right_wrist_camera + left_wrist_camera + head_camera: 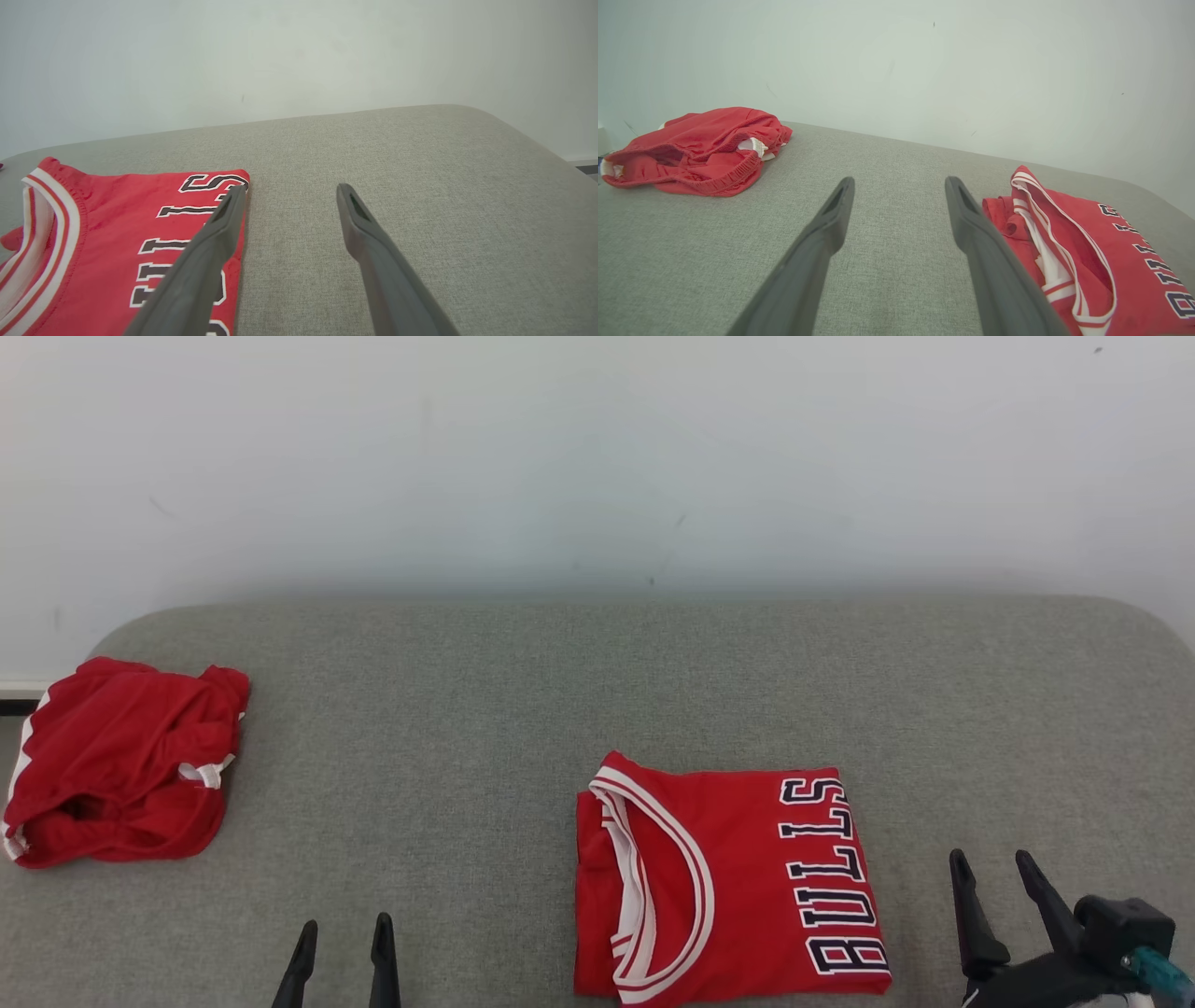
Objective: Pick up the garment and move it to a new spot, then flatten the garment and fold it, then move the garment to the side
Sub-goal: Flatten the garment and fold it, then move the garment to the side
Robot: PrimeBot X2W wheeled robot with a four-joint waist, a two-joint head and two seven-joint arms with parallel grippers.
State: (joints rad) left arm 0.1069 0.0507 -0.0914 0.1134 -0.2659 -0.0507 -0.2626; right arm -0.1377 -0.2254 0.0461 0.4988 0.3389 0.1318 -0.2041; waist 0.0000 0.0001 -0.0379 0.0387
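At the far left of the grey padded worktop [467, 709], a pair of red shorts [121, 761] with white trim lies crumpled near the edge. To their right, at the near edge, the left pincer [345, 924] points toward the white wall [597, 457] with its two dark fingers spread and nothing between them. In the left wrist view it [899, 181] sits over bare fabric between the two garments. Right of centre lies the red Bulls jersey [728, 887], folded into a neat rectangle, with its striped neckline to the left and the lettering along its right edge. Just beside that edge, apart from the cloth, the right pincer [991, 855] is spread wide and empty.
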